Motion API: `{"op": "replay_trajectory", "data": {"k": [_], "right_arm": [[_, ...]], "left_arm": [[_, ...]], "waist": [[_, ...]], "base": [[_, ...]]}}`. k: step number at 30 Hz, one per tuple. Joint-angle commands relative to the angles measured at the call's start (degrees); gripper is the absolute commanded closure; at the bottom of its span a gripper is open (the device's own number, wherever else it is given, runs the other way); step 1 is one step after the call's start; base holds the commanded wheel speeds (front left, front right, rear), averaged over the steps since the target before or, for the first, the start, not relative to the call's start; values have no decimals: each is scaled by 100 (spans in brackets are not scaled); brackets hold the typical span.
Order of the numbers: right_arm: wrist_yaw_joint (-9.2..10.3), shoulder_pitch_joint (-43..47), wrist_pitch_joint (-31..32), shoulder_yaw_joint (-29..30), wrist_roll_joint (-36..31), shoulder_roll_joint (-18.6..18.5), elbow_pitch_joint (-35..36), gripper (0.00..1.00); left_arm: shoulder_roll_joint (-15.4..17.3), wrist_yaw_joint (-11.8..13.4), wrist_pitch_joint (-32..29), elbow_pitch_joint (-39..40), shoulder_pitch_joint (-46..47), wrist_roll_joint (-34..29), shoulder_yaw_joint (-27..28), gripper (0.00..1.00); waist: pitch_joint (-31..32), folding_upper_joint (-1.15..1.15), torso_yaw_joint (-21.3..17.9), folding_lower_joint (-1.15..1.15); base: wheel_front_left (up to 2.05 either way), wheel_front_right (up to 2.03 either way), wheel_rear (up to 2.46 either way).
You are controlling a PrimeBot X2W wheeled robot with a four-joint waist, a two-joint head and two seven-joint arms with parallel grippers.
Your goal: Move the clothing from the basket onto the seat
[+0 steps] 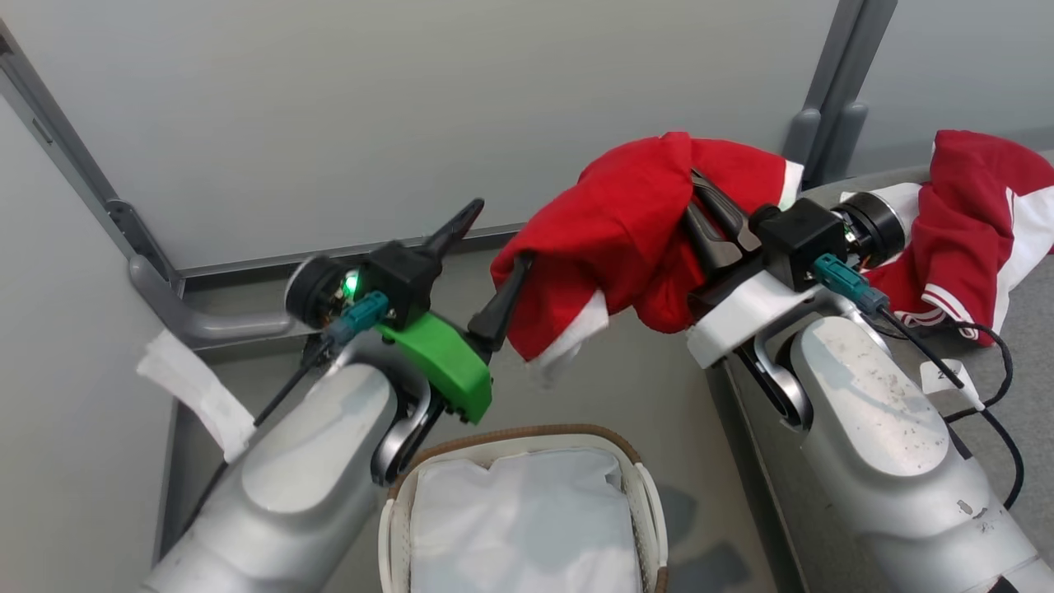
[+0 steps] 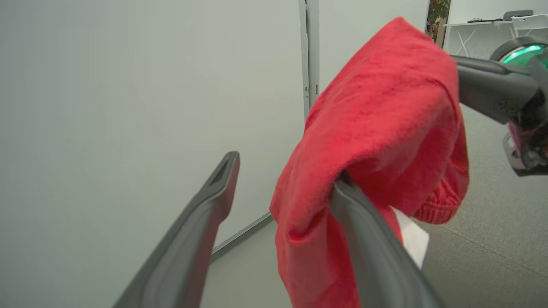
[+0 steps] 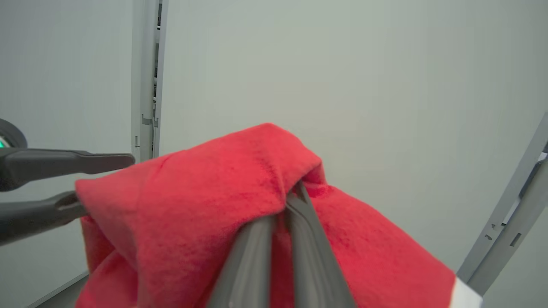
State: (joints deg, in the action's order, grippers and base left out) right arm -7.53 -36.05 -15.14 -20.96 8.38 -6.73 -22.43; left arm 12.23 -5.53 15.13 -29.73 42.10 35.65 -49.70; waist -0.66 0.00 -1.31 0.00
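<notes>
While the right gripper pinches clothing, the left gripper, spread, touches it.

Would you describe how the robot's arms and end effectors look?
The left forearm and right forearm are rounded silver-grey shells, the right speckled with dark scuffs. The left end effector and right end effector each have two long dark fingers, a black block, a teal connector and black cable; the left mount is green, the right white.
</notes>
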Motion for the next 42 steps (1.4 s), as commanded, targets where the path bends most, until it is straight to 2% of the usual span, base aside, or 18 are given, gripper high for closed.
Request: {"op": "replay_trajectory", "data": {"k": [1, 10, 24, 29, 33, 42], "right_arm": [[8, 113, -1, 74, -32, -21, 37, 100], [8, 337, -1, 333, -94, -67, 107, 100], [8, 473, -1, 492, -125, -82, 118, 100], [8, 498, -1, 516, -139, -90, 111, 100], [8, 491, -1, 497, -147, -84, 123, 100], [8, 522, -1, 599, -136, -100, 148, 100]], "left_arm": [[-17, 31, 2, 58, -295, -40, 131, 0], [-338, -8, 3, 235, -1464, -500, 840, 0], [-718, -151, 2, 450, -2243, -1115, 1690, 0], [-798, -180, 2, 535, -2365, -1262, 1834, 0], [-836, -192, 2, 573, -2407, -1358, 1899, 0], [-865, -204, 2, 471, -2327, -1392, 1775, 0]], "waist": [[7, 0, 2, 0], [5, 0, -4, 0], [-22, 0, -215, 0], [-58, 0, -524, 0], [-146, 0, -914, 0], [-386, 0, -1716, 0]], "base": [[0, 0, 0], [0, 0, 0], [0, 0, 0], [0, 0, 0], [0, 0, 0], [0, 0, 0]]}}
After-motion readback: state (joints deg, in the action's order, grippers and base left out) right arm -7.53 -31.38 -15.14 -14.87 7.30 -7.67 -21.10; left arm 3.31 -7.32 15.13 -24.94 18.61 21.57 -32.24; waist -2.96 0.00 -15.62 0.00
